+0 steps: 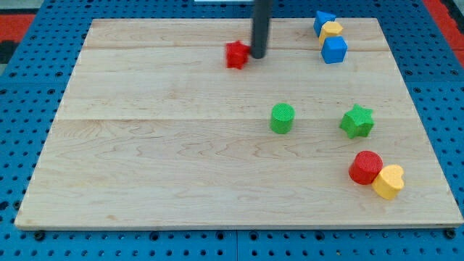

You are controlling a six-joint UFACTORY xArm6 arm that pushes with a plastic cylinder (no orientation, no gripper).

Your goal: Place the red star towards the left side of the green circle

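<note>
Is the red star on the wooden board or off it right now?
On. The red star sits on the board near its top edge, my tip against its right side.

Red star and green circle on the wooden board

The red star [236, 54] lies flat near the view's top, a little left of the board's middle, its outline slightly blurred, with my tip [259, 56] just beside it on the view's right, touching or nearly so. The green circle [283, 118], a short upright cylinder, stands well apart from the star, lower in the view and to its right, near the board's centre.
</note>
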